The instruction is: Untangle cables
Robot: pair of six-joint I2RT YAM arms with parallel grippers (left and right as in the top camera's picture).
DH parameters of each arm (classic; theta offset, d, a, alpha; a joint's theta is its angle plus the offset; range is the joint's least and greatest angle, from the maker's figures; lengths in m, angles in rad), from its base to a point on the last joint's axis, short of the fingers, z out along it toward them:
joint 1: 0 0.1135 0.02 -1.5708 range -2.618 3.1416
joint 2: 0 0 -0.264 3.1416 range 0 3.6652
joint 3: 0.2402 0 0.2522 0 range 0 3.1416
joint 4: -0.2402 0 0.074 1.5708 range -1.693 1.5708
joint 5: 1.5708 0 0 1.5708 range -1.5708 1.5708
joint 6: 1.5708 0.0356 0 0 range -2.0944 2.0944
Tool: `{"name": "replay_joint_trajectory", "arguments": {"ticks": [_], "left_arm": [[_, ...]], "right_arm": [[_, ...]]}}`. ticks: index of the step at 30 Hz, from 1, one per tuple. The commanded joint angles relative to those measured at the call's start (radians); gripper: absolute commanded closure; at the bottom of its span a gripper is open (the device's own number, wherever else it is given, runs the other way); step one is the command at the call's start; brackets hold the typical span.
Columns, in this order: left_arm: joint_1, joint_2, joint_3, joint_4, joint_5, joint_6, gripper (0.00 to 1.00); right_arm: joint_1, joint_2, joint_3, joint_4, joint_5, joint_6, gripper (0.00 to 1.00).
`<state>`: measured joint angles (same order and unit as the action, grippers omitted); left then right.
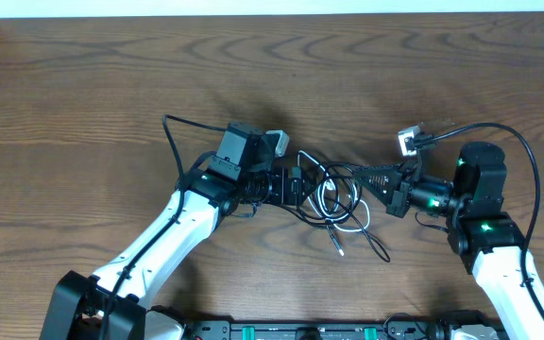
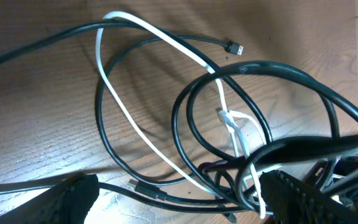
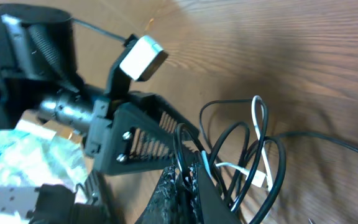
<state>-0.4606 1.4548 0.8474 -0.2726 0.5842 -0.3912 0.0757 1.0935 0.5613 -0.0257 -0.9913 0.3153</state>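
Note:
The cables (image 1: 333, 198) lie in a tangled heap of black loops and one thin white cord (image 1: 355, 223) at mid-table, between the two grippers. My left gripper (image 1: 296, 187) stands open at the heap's left side. In the left wrist view, black cables (image 2: 185, 198) run between its wide-apart fingers (image 2: 67, 199), and the white cord (image 2: 142, 28) weaves through the loops. A small black plug (image 2: 234, 47) lies free beyond them. My right gripper (image 1: 357, 174) reaches in from the right. Up close, the right gripper (image 3: 188, 180) is shut on a black cable beside the white cord (image 3: 257, 115).
Thick black arm wires arc over the table behind each wrist (image 1: 173, 142) (image 1: 529, 165). White wrist cameras (image 1: 277, 142) (image 1: 409, 140) stick out above the grippers. A loose plug end (image 1: 339, 250) trails toward the front. The table's far edge (image 1: 272, 13) runs along the top.

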Motion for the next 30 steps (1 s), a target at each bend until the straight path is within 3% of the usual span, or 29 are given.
{"name": "replay_joint_trajectory", "arguments": {"ticks": [1, 8, 14, 15, 18, 24, 28, 30], "left_arm": [[-0.005, -0.006, 0.008, 0.0, -0.016, 0.021, 0.11], [-0.09, -0.005, 0.008, 0.048, -0.023, 0.021, 0.12], [-0.196, -0.003, 0.008, 0.076, -0.247, 0.018, 0.12], [-0.209, 0.0, 0.007, 0.076, -0.299, 0.007, 0.17], [-0.231, 0.019, 0.007, 0.077, -0.492, -0.062, 0.54], [-0.229, 0.055, 0.008, 0.161, -0.782, -0.229, 0.92], [-0.227, 0.042, 0.008, 0.282, -0.774, -0.236, 0.92], [-0.225, 0.003, 0.01, 0.317, -0.702, -0.235, 0.92]], "right_arm": [[-0.003, -0.001, 0.009, 0.005, 0.047, 0.055, 0.99], [-0.003, -0.001, 0.009, -0.004, 0.047, 0.065, 0.99], [-0.003, -0.001, 0.009, -0.004, -0.003, 0.086, 0.99], [-0.003, -0.001, 0.009, -0.004, -0.027, 0.091, 0.99], [-0.003, -0.001, 0.009, -0.004, -0.094, 0.096, 0.99], [-0.003, -0.001, 0.009, -0.005, -0.172, 0.096, 0.99], [-0.003, -0.001, 0.009, -0.031, -0.122, 0.095, 0.99], [-0.003, -0.001, 0.009, -0.089, 0.023, 0.095, 0.99]]}}
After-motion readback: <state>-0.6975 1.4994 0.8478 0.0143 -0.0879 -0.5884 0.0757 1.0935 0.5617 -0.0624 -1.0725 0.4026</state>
